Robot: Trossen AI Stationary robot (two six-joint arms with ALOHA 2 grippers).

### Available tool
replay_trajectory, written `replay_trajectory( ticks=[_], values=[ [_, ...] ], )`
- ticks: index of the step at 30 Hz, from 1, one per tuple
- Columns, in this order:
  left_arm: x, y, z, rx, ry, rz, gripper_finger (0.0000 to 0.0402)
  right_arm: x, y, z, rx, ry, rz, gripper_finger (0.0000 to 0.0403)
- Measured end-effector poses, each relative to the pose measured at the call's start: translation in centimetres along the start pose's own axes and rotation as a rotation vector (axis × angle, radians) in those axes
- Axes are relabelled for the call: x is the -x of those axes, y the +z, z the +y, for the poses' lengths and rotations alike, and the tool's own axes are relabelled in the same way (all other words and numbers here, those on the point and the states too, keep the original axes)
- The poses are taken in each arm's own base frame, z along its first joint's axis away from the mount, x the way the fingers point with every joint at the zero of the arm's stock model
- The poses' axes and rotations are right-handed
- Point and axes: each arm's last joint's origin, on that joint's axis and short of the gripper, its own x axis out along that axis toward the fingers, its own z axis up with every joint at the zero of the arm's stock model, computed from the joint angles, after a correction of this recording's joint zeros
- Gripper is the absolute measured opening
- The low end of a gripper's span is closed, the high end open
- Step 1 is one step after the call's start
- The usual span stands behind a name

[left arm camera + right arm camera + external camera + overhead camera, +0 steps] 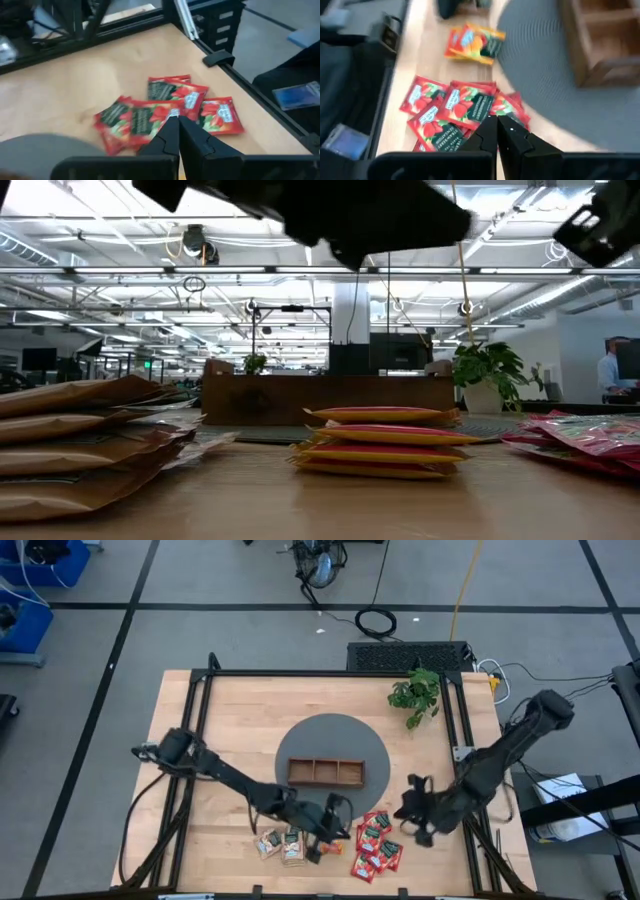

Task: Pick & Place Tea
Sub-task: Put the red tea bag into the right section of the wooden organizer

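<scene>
Landmark: brown wooden three-compartment tray (326,772) on a round grey mat (372,747). Left of tray's front: tan sachets (281,844), then orange stack (331,847) under left gripper (334,812), fingers pressed together, nothing pinched. Right-front of tray: red sachets (377,843); right gripper (417,817) beside them, fingers together, empty.

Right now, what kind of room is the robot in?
Probably a big robot lab or workshop. A light wooden worktable in a black metal frame stands on a grey floor marked with dark tape lines, and long ceiling light strips run over rows of workstations behind.
</scene>
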Motion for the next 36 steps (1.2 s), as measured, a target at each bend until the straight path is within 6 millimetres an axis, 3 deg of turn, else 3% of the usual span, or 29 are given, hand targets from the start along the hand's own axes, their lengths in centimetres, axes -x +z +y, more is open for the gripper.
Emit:
replay_trajectory(
  ticks=[6,12,17,21,26,36],
  values=[
    [-3.8,-0.1,-1.4,-0.003,-0.017,-0.005,0.001,-3.0,-0.3,1.4,-0.101,-0.028,0.059,0.0015],
    [-6.3,-1.0,-2.3,-0.019,-0.029,0.049,0.0004,-4.0,-0.8,1.6,-0.156,-0.016,0.122,0.0076],
    [-6.8,-1.5,-1.3,0.028,-0.018,0.073,0.001,-4.4,-0.9,1.9,-0.192,0.027,0.16,0.0136],
    [-7.2,-2.2,-0.6,0.07,-0.064,0.09,0.0005,-4.8,-1.0,2.0,-0.267,0.069,0.12,0.0159],
    [-7.8,-3.8,-0.2,0.097,-0.092,0.142,0.0006,-5.6,-2.2,1.3,-0.319,0.081,0.097,0.0159],
    [-7.8,-3.5,0.5,0.104,-0.098,0.115,0.0004,-6.5,-3.9,-0.3,-0.427,0.094,0.069,0.0155]
  ],
)
